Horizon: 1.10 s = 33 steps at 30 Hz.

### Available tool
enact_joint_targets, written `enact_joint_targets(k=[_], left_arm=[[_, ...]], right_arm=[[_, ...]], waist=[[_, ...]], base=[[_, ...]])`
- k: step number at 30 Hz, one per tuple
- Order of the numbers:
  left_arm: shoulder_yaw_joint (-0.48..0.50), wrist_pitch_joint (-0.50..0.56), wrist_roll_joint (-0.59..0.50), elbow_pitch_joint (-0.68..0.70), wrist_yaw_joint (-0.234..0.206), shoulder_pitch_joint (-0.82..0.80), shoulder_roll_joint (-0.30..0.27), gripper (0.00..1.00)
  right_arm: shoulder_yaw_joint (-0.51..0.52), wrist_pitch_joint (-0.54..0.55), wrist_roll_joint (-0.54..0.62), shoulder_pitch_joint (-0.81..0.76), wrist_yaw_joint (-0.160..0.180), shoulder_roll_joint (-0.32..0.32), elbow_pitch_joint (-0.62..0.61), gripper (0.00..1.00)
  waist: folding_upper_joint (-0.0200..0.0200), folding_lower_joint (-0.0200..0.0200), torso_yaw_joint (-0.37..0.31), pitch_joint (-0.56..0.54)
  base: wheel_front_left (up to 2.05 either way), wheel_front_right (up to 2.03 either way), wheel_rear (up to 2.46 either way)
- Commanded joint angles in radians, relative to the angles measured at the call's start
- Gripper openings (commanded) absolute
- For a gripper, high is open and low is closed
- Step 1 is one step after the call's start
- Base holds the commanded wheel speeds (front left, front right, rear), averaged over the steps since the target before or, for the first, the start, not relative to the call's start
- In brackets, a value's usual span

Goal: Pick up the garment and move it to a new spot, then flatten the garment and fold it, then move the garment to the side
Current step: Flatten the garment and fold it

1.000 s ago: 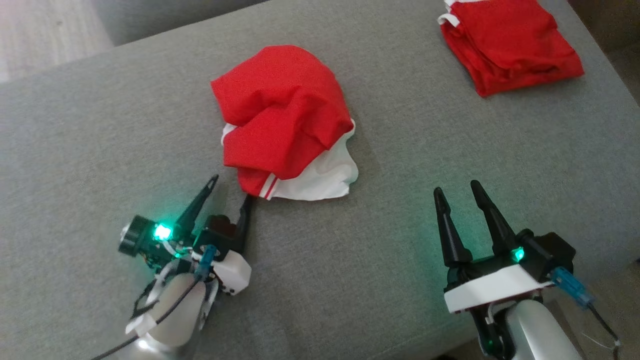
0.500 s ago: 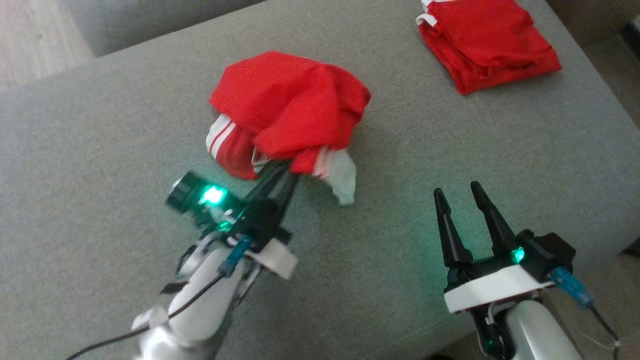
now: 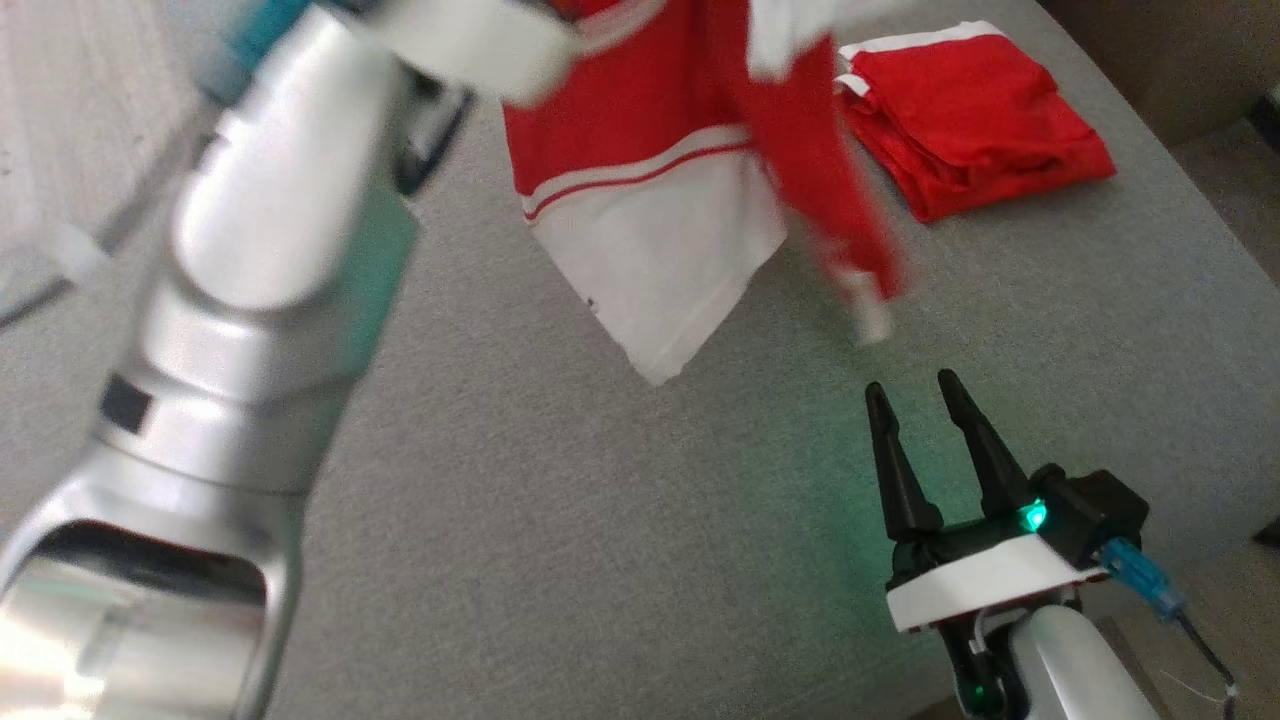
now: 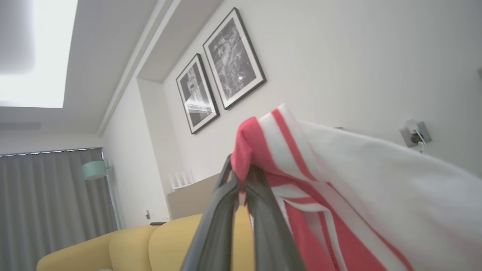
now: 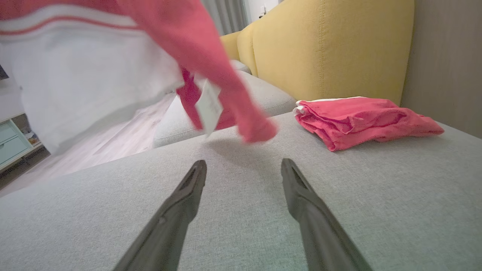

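The left pincer (image 4: 241, 172) was clamped shut on a red-and-white striped edge of the garment (image 3: 650, 230), which hung in the air above the grey sofa cushion (image 3: 600, 520). The garment sat to the robot's left of the folded red pile (image 3: 975, 115) and higher than it, with a white panel and a blurred red sleeve dangling down. The sleeve's end came low, close to the pile, but whether it brushed the cushion could not be told. The folded red pile lay flat on the cushion, apart from the garment. The right pincer (image 3: 910, 385) was spread wide and held nothing, low over the cushion on the robot's side of the pile. The pale left forearm (image 3: 260, 250) rose far to the left of the pile
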<state>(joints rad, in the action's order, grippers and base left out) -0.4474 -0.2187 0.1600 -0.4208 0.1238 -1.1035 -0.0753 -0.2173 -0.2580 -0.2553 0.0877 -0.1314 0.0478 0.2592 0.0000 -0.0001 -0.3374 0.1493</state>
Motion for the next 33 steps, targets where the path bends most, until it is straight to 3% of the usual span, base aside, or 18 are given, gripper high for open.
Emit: enact_joint_targets(k=[1, 4, 8, 12, 13, 14, 19, 24, 29, 33], left_arm=[[0.052, 0.017, 0.028, 0.014, 0.001, -0.020, -0.042, 0.00], [0.103, 0.082, 0.102, -0.017, 0.002, 0.032, -0.079, 0.00], [0.105, 0.153, 0.170, -0.059, 0.004, 0.249, -0.141, 0.00], [0.098, 0.123, 0.195, -0.097, -0.005, 0.465, -0.185, 0.00], [0.103, 0.104, 0.198, -0.112, -0.016, 0.506, -0.188, 0.95], [0.106, 0.082, 0.196, -0.126, -0.028, 0.540, -0.191, 1.00], [0.120, -0.014, 0.194, -0.155, -0.092, 0.667, -0.163, 1.00], [0.109, -0.041, 0.167, -0.079, -0.136, 0.794, -0.111, 1.00], [0.072, -0.043, 0.081, 0.061, -0.156, 0.891, -0.074, 1.00], [0.035, -0.043, -0.011, 0.104, -0.167, 0.880, -0.075, 1.00]], right_arm=[[-0.019, -0.004, -0.005, 0.009, 0.001, 0.002, -0.032, 1.00], [-0.012, -0.004, -0.010, 0.003, 0.001, 0.002, -0.034, 1.00], [-0.014, -0.004, -0.014, 0.002, 0.001, 0.002, -0.033, 1.00], [-0.009, -0.004, -0.009, 0.011, 0.001, 0.002, -0.034, 1.00], [-0.011, -0.004, -0.005, 0.013, 0.001, 0.002, -0.032, 1.00], [-0.013, -0.004, -0.001, 0.015, 0.001, 0.002, -0.029, 1.00], [-0.004, -0.004, 0.013, 0.012, 0.001, 0.002, -0.024, 1.00], [0.005, -0.004, 0.023, 0.006, 0.001, 0.002, -0.021, 1.00], [0.015, -0.004, 0.030, 0.001, 0.001, 0.002, -0.019, 1.00], [0.012, -0.004, 0.037, 0.006, 0.001, 0.002, -0.017, 1.00]], waist=[[0.0000, 0.0001, 0.011, -0.003], [0.0000, 0.0001, 0.035, -0.006], [0.0000, 0.0001, 0.066, 0.006], [0.0000, 0.0001, 0.103, 0.026], [0.0000, 0.0001, 0.110, 0.030], [0.0000, 0.0001, 0.117, 0.032], [0.0000, 0.0001, 0.151, 0.031], [0.0000, 0.0001, 0.173, 0.031], [0.0000, 0.0001, 0.195, 0.033], [0.0000, 0.0001, 0.208, 0.042]], base=[[0.00, 0.00, 0.00], [0.00, 0.00, 0.00], [0.00, 0.00, 0.00], [0.00, 0.00, 0.00], [0.00, 0.00, 0.00], [0.00, 0.00, 0.00], [0.00, 0.00, 0.00], [0.00, 0.00, 0.00], [0.00, 0.00, 0.00], [0.00, 0.00, 0.00]])
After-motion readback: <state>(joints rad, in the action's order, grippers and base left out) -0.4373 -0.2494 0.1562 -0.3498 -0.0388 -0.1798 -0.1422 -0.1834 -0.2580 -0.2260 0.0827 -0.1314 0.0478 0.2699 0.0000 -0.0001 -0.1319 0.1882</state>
